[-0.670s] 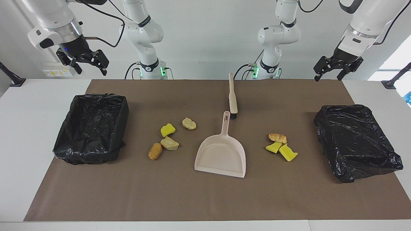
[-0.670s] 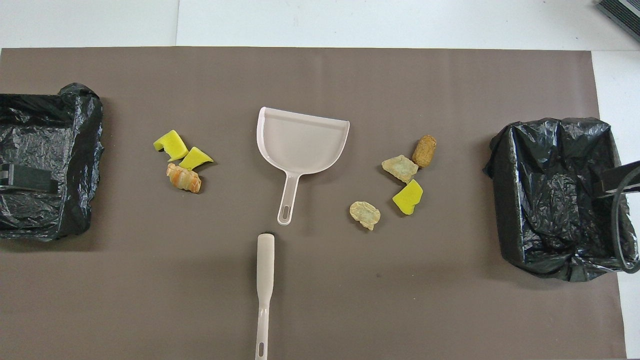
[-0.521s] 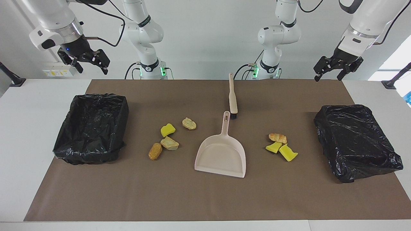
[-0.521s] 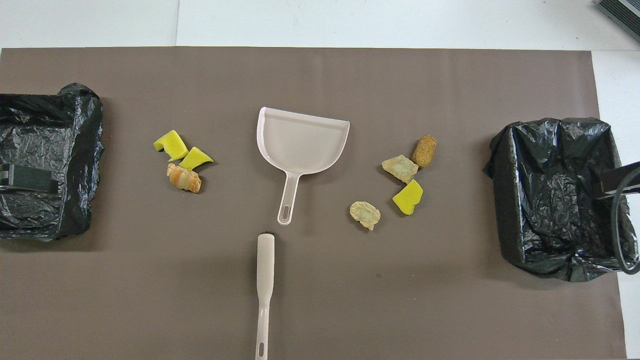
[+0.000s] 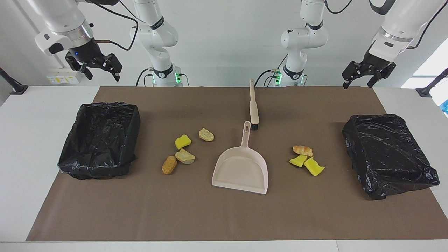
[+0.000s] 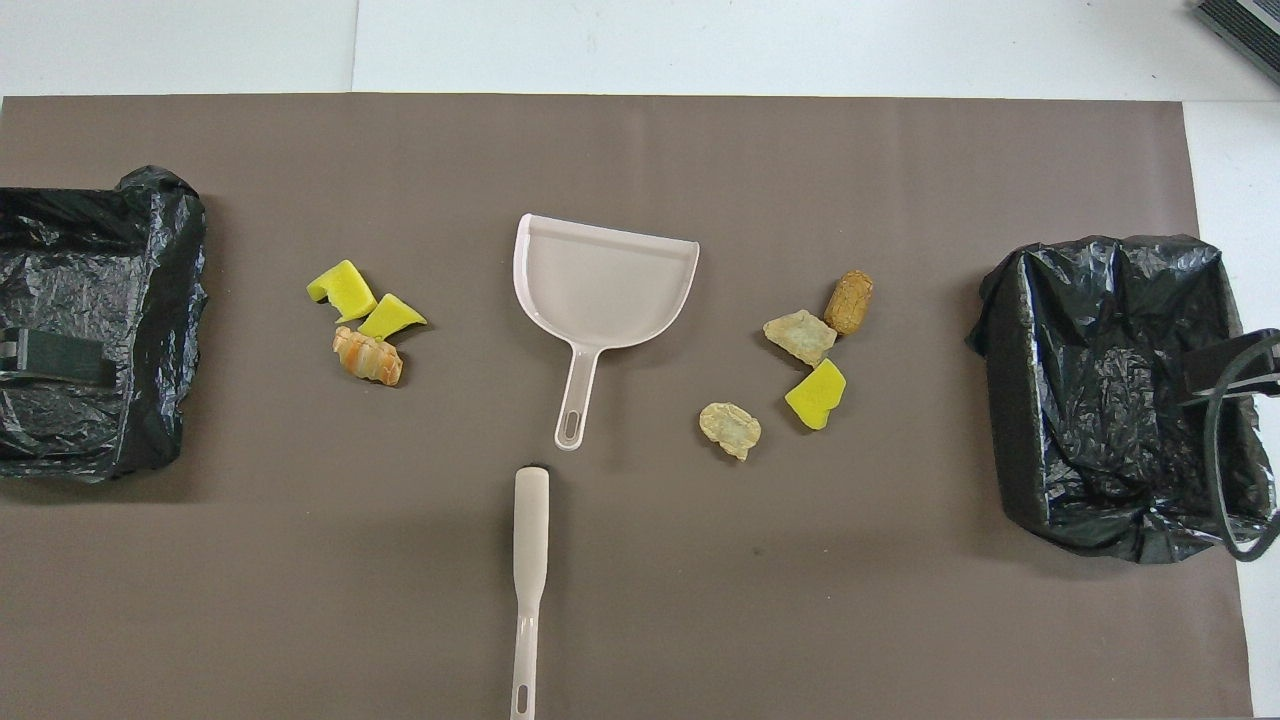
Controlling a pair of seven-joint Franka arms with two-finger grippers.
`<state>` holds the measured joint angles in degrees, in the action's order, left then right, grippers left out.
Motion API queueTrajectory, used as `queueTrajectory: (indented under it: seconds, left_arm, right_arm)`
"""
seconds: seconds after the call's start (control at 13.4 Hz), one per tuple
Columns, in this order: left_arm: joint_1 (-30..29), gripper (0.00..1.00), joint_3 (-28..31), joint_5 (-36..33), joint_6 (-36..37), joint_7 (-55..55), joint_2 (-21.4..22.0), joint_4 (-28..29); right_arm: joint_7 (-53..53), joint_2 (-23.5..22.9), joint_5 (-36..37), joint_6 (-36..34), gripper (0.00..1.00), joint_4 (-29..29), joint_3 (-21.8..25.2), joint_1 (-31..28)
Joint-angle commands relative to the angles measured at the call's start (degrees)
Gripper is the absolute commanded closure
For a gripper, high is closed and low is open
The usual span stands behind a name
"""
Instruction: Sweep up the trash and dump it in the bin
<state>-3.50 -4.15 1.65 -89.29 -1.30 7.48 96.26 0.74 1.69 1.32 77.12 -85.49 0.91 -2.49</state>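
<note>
Brown matting covers most of the white table, and at each end of it sits a bin lined with black plastic: one at the right arm's end, one at the left arm's end. High over the first hangs the right gripper, fingers spread and holding nothing; the left gripper hangs high over the second, its fingers likewise apart and bare. Between the bins lies a pale pink dustpan, handle pointing toward the robots, and just nearer to them a brush whose dark bristles almost meet that handle. The trash rests on the mat in two clusters beside the pan — four lumps toward the right arm's end, one yellow and two tan ones plus an orange-brown piece, and three lumps toward the left arm's end, two yellow chunks touching a bread-like piece.
</note>
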Motion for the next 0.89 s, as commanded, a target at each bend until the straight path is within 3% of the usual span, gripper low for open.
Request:
queueTrajectory:
  seconds: [0.0, 0.3, 0.6, 0.82]
  left_arm:
    - [0.16, 0.00, -0.16, -0.07, -0.27, -0.02, 1.48, 1.82]
    - [1.30, 0.00, -0.69, 0.11, -1.06, -0.45, 1.39, 4.19]
    - [8.40, 0.00, -0.69, 0.11, -3.96, -2.20, 1.74, 10.42]
    - [14.65, 0.00, -0.69, 1.33, -4.05, -7.29, 4.46, 15.51]
  right_arm:
    - [-0.65, 0.86, -0.89, 0.67, 0.00, -0.73, -0.21, -0.06]
    - [-0.56, 1.04, -0.89, 0.23, 0.00, -1.08, -0.30, -0.06]
    - [-0.65, 1.65, -0.89, 0.49, 0.00, -2.05, -0.38, -0.06]
    - [-0.65, 1.74, -0.89, 0.49, 0.00, -2.13, -0.56, -0.06]
